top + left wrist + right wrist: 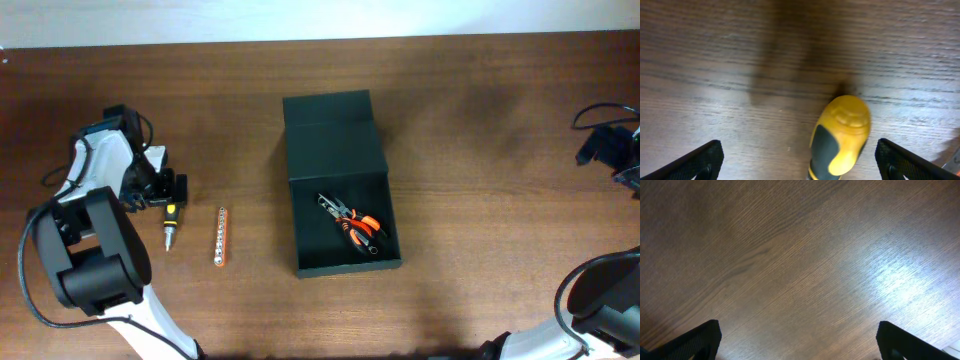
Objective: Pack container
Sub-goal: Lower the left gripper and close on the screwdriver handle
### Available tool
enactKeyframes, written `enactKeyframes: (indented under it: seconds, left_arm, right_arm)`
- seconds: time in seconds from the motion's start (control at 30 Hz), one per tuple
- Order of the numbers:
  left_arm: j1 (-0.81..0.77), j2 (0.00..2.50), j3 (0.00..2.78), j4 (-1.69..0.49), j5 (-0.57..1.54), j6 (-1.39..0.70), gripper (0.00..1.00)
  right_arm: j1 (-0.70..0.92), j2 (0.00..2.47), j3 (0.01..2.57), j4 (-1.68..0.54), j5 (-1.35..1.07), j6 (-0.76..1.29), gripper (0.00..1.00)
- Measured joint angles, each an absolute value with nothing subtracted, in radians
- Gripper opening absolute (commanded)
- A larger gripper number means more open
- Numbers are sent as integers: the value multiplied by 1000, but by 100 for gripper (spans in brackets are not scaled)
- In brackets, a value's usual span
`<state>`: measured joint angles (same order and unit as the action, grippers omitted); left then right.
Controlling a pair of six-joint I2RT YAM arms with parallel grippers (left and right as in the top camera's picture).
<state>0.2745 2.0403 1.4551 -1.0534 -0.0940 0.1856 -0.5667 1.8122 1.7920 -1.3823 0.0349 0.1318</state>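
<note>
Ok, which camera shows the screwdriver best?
Overhead: the screwdriver shows from handle to tip, lying on the table. The left wrist view shows only its blurred yellow handle end; the right wrist view shows none of it.

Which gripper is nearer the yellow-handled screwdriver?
Left. The left gripper hangs open over the screwdriver handle; the right gripper is far off, beyond the container.

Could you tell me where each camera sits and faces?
Overhead: above the table, looking down on the container, left arm, right arm.
Left wrist: looking down at the screwdriver, left gripper open astride it.
Right wrist: looking down at bare table, right gripper open at frame bottom.
Overhead and left wrist share the screwdriver.
</note>
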Motion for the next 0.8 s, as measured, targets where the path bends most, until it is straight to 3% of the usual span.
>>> enactKeyframes:
  seconds: [0.8]
  left_arm:
    - [249,2040,1455,-982,-56,194,99]
  right_arm:
    - [-567,1812,1792,-1383,35,132,99]
